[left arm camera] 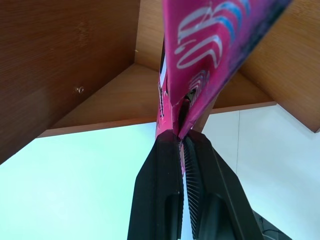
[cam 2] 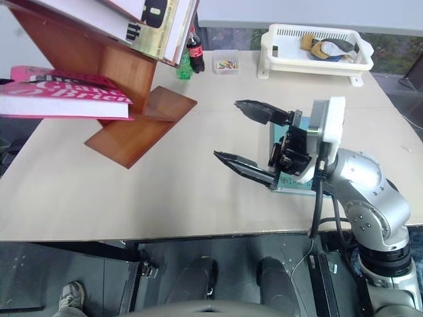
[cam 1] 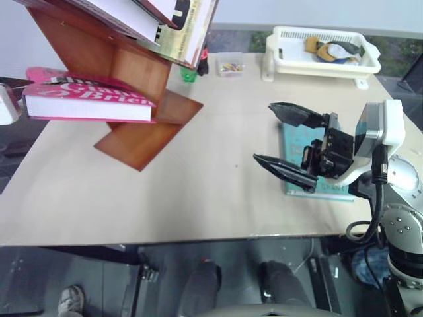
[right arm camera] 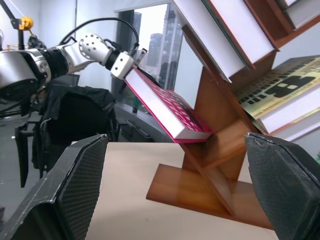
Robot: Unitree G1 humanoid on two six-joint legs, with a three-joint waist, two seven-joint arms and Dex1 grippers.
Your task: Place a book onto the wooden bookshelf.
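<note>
1. The book (cam 1: 89,100), thick and bright pink, hangs off the table at the low left side of the wooden bookshelf (cam 1: 129,66), its far corner right at the shelf's angled boards; whether it rests on one yet, I cannot tell.
2. The left gripper (left arm camera: 181,150) is pinched tight on the book's near edge.
3. It looks a heavy, stiff block with a glossy cover, so an edge pinch may let it sag or slip. Judging by that, a hold near the spine suits better.
4. The right gripper (cam 1: 291,145) hovers over the table (cam 1: 198,185), fingers spread wide, holding nothing.
5. Under it lies a teal book (cam 1: 294,135). Farther back stand a white basket (cam 1: 317,56), a small cola bottle (cam 2: 193,49) and a clear box (cam 1: 229,66).
6. Slanted books (cam 1: 165,26) already fill the shelf above, crowding the slot's headroom.
</note>
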